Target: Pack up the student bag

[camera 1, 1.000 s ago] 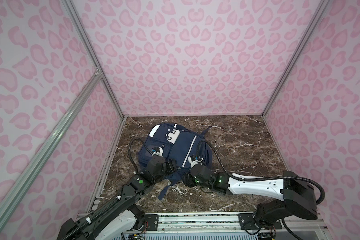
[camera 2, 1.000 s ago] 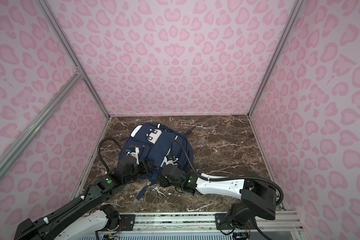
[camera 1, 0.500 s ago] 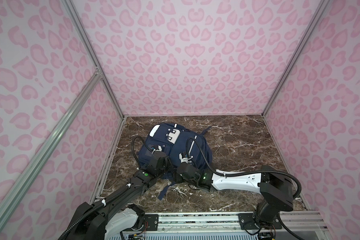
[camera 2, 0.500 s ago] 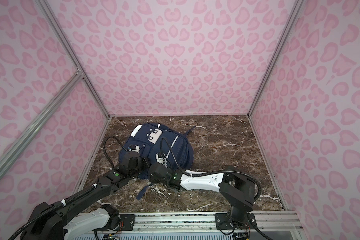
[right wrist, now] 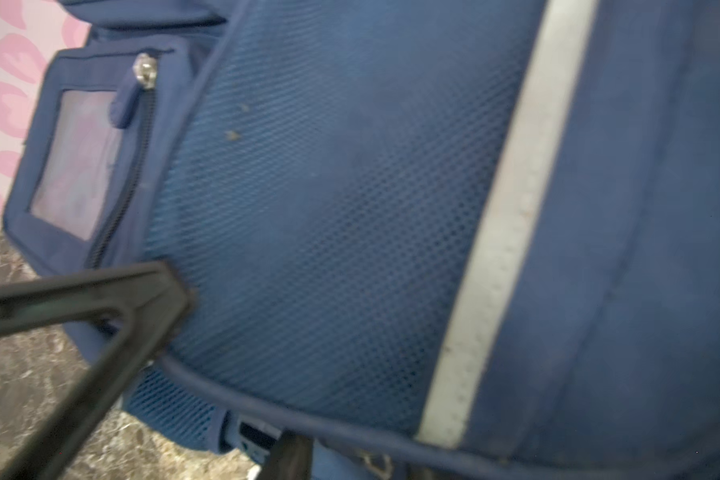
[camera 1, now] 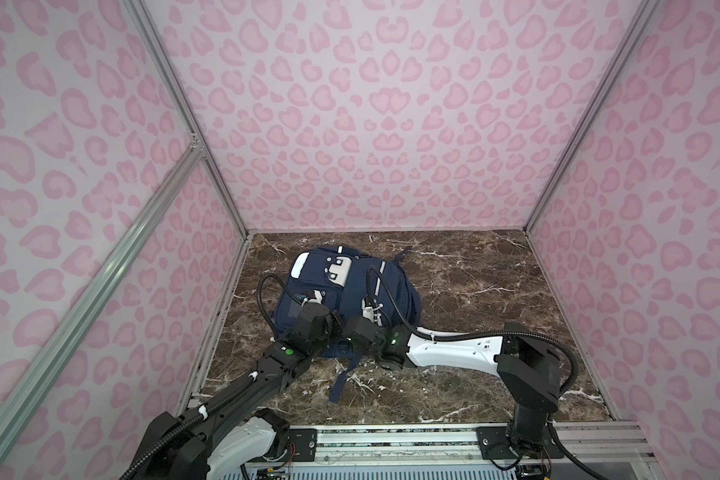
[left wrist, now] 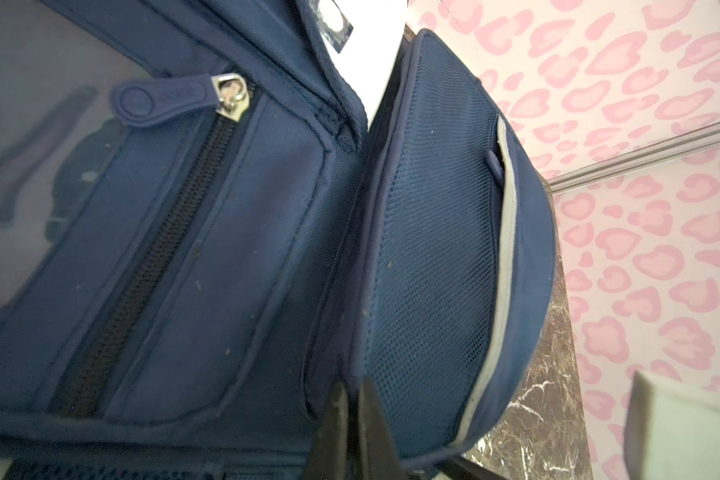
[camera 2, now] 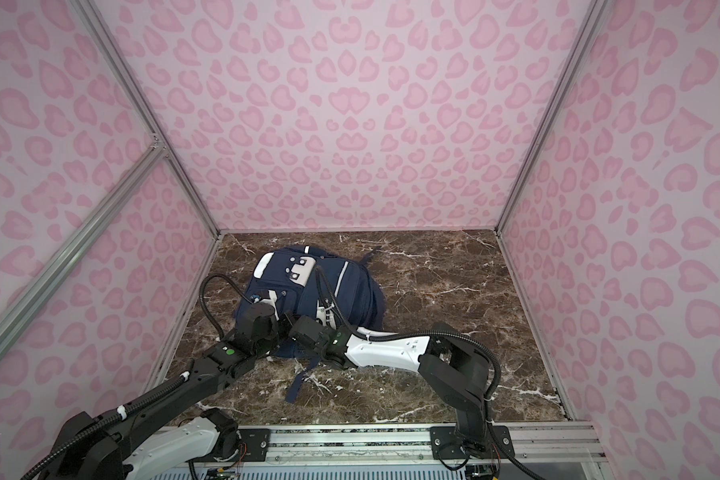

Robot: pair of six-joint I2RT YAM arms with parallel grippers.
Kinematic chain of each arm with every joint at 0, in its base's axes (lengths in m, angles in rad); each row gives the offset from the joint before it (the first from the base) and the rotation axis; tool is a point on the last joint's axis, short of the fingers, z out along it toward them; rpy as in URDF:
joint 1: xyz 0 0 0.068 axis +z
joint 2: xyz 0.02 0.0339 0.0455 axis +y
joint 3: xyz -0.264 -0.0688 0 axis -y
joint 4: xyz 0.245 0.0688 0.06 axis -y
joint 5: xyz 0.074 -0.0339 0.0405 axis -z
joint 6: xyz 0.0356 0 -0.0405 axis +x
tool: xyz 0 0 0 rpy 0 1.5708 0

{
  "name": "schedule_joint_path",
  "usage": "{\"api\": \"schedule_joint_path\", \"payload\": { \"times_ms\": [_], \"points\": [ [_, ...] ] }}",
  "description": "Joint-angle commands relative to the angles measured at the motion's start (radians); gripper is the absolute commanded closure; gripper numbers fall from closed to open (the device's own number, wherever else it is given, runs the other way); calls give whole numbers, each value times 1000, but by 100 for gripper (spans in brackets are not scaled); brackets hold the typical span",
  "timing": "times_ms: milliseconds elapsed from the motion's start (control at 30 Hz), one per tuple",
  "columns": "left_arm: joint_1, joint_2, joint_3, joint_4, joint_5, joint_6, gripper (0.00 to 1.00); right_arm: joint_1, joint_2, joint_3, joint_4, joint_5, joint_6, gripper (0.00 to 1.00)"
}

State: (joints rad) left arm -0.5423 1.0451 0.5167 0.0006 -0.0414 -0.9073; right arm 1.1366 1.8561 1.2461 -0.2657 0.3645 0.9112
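Both touch student bag [camera 1: 350, 289]: left end effector [left wrist: 354, 388] pinches it, right end effector [right wrist: 233, 365] part-open.

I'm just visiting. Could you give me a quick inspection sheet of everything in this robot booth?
Surface: brown marble tabletop, white-veined.
Job's things: student bag lying front-up, left of centre, a strap trailing forward.
Clutter: nothing seen.
Grippers: left gripper shut at the mesh pocket seam; right gripper open, fingers straddling the bag's lower edge.
Cables: black corrugated cables arch over the bag.
Surroundings: pink leopard-print walls, aluminium frame.
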Motion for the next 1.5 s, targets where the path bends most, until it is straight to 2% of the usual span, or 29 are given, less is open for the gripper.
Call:
{"api": "schedule_joint_path", "payload": {
  "times_ms": [0, 100, 200, 400, 567, 667, 767, 900, 1067, 1200, 1367, 1467],
  "points": [
    [8, 6, -4, -18, 27, 9, 97, -7, -25, -53, 65, 71, -32, 77],
    [11, 22, -15, 4, 40, 4, 97, -8, -38, -72, 89, 66, -27, 79],
    [10, 35, -21, 12, 41, 1, 97, -9, -34, -58, 69, 74, -46, 86],
    [13, 35, -15, -12, 27, 20, 97, -12, -54, -51, -58, 59, -112, 99],
    [19, 28, -20, -19, 36, 28, 97, -36, -111, -118, -103, 19, -195, 100],
    [20, 27, -25, -24, 36, 25, 97, -58, -148, -153, -109, -3, -281, 100],
    [20, 37, -26, -32, 43, 30, 97, -109, -177, -188, -78, -56, -431, 100],
    [19, 43, -44, -32, 25, 36, 97, -206, -172, -156, -126, -130, -649, 100],
    [21, 52, -61, -29, -13, 41, 97, -273, -169, -134, -141, -184, -819, 100],
    [25, 59, -47, -30, -21, 54, 97, -304, -190, -143, -135, -242, -831, 100],
    [26, 71, -11, -51, -39, 90, 97, -301, -199, -140, -154, -227, -820, 100],
    [54, 99, 12, -44, -18, 120, 97, -285, -221, -153, -178, -269, -818, 100]
  ]
}}
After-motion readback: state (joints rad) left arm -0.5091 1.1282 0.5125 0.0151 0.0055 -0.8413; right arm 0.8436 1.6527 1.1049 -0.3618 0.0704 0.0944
